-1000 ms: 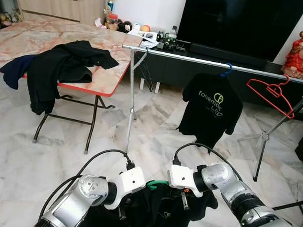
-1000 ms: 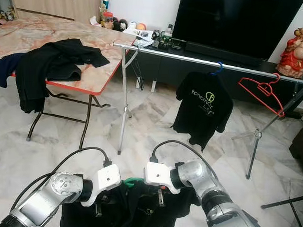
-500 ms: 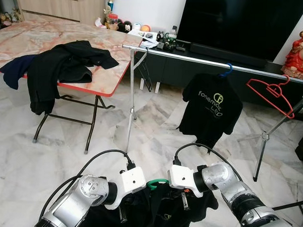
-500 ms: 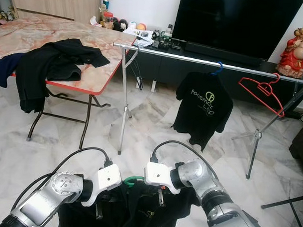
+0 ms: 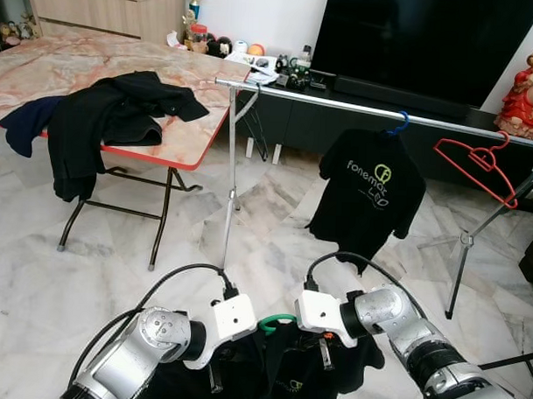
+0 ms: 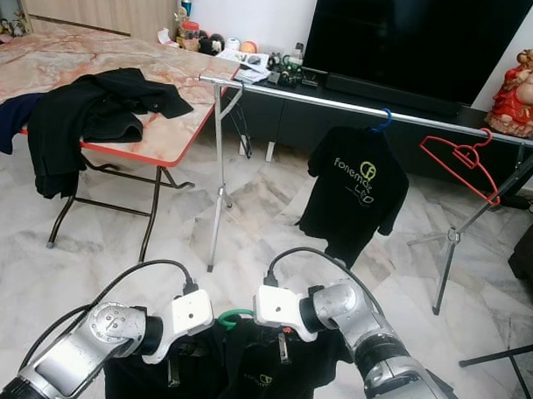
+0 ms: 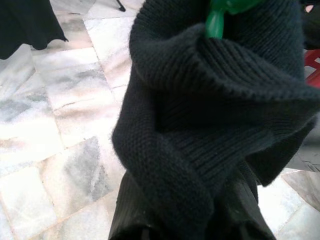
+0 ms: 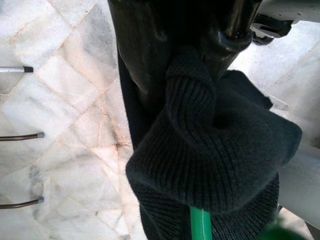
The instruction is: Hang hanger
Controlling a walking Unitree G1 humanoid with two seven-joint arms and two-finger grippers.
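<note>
Low in front of me both grippers hold a black shirt (image 5: 282, 375) that hangs on a green hanger, whose hook (image 5: 276, 321) rises between the two wrists. My left gripper (image 5: 213, 380) is shut on the ribbed collar (image 7: 200, 100) on one side of the green neck (image 7: 220, 15). My right gripper (image 5: 324, 355) is shut on the collar (image 8: 210, 145) on the other side. Ahead stands a silver clothes rail (image 5: 340, 104). A black printed T-shirt (image 5: 369, 190) on a blue hanger and a bare red hanger (image 5: 478, 163) hang from it.
A folding table (image 5: 177, 118) with a marble-look top and black clothes (image 5: 112, 115) stands at the left. Behind the rail are a low TV unit with a large screen (image 5: 430, 39) and a red figurine (image 5: 526, 86). Marble floor (image 5: 89, 272) lies between me and the rail.
The hung T-shirt on the rail has swung slightly. The held shirt has shifted a little between my grippers; both arms stay almost where they were.
</note>
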